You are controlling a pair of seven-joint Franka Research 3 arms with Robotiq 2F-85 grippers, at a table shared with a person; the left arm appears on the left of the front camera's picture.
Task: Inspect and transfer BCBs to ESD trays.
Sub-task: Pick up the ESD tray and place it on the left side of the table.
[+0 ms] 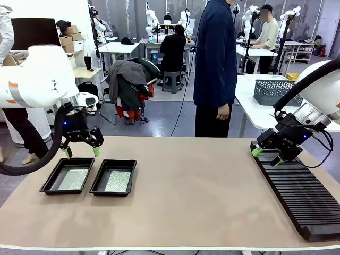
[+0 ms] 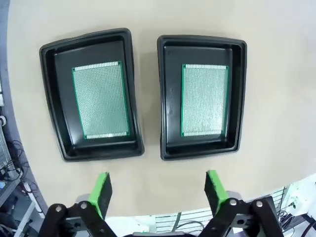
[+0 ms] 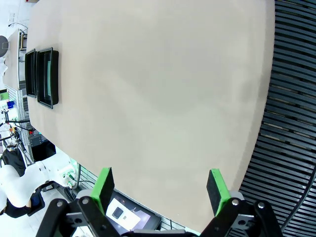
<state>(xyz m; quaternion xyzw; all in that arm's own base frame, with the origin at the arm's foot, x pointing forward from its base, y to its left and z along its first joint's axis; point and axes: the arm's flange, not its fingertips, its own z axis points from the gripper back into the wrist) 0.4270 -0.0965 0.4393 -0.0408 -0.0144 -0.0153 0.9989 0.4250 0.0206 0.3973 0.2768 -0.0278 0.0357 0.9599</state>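
Note:
Two black ESD trays sit side by side at the table's left: the outer tray [image 1: 67, 175] [image 2: 91, 94] and the inner tray [image 1: 113, 177] [image 2: 201, 96]. Each holds one green BCB lying flat, one board [image 1: 73, 179] [image 2: 100, 101] in the outer tray and the other [image 1: 117, 181] [image 2: 204, 99] in the inner. My left gripper [image 1: 81, 152] [image 2: 159, 191] hovers open just above and behind the trays, holding nothing. My right gripper [image 1: 266, 156] [image 3: 159, 190] hangs open over the far end of the black slotted rack [image 1: 300, 194], also holding nothing.
The long ribbed rack [image 3: 291, 113] runs along the table's right edge. A person in dark blue [image 1: 215, 64] stands at the far side, hand hanging. A grey mesh basket [image 1: 276, 91] rests on a white table behind. The tan tabletop [image 1: 196, 186] is bare in the middle.

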